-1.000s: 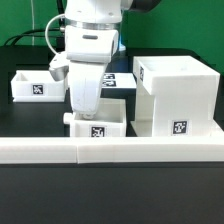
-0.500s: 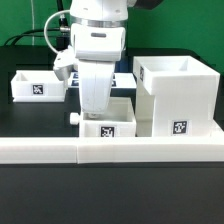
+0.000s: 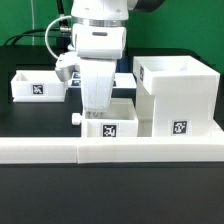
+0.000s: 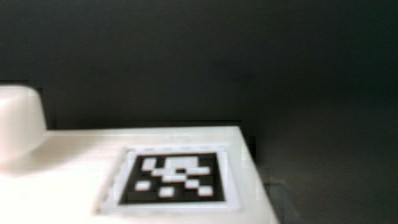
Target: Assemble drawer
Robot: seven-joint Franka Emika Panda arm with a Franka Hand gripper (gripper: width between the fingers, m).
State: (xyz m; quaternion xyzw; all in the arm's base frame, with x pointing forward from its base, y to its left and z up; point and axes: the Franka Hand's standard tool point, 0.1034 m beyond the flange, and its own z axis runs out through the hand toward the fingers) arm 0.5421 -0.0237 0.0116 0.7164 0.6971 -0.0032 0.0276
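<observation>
Over the near tray (image 3: 112, 128), the gripper (image 3: 96, 108) hides its fingers: open or closed, I cannot tell. Close up, its tag (image 4: 175, 178) is blurred, its knob (image 4: 15, 120) cut off

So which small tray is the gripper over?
The tray beside the tall casing, directly under the gripper; the other tray sits apart at the exterior view's left.

pincer (image 3: 97, 108) tips hidden behind tray (image 3: 118, 125) wall | wrist view blurred
</observation>
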